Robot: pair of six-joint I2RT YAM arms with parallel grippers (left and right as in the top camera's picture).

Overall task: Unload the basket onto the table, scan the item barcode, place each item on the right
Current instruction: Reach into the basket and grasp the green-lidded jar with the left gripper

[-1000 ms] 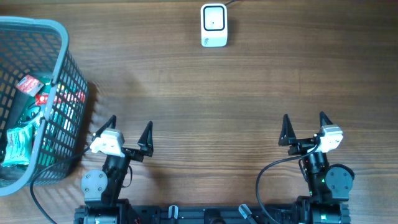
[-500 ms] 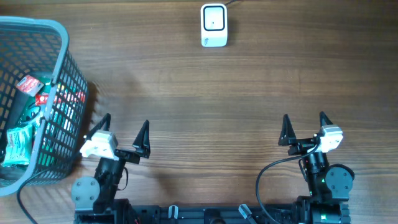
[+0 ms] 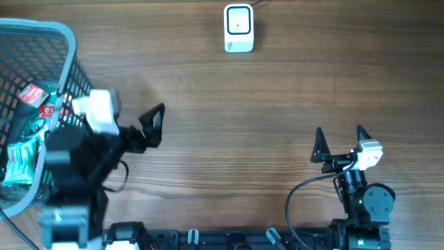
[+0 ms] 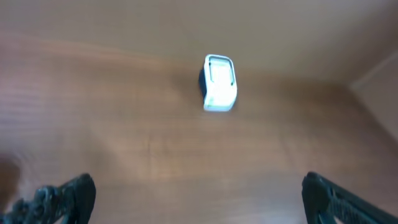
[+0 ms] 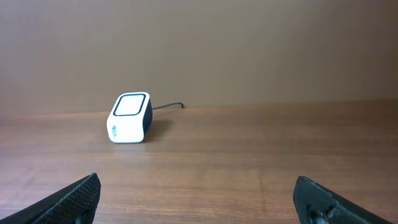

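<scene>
**Left claw beside the basket, no item picked up yet**

The wooden table (image 3: 263, 97) is bare across its middle. In the overhead view, the grey mesh basket (image 3: 72, 43) fills the nine-to-ten o'clock side. The left arm (image 3: 76, 156) appears blurred there, overlapping the basket's right wall. The left gripper (image 4: 199, 198) has its jaws spread as wide as they go and holds nothing. Its own camera shows only wood and the scanner between the two fingers.

The right gripper (image 3: 340, 135) sits low at four o'clock, also wide open and empty, and faces the scanner.

The scanner (image 3: 238, 28) is a small white box at twelve o'clock with its window facing up. Its cable (image 5: 169, 106) runs off behind it.

The items to scan lie inside the basket, among them a red-and-white packet (image 3: 33, 94) and a green packet (image 3: 15, 158) below it.

The step in hand looks like the reach for an item, and no scanning has begun. The next move calls for the left claw to swing toward nine o'clock and come down inside the basket over a single packet. It must then close on that packet, lift it clear and carry it to twelve o'clock.

The basket's tall wall stands between the claw and the packets. The packets lie crowded together, so the claw could catch two at once. Where any barcode sits cannot be told.
</scene>
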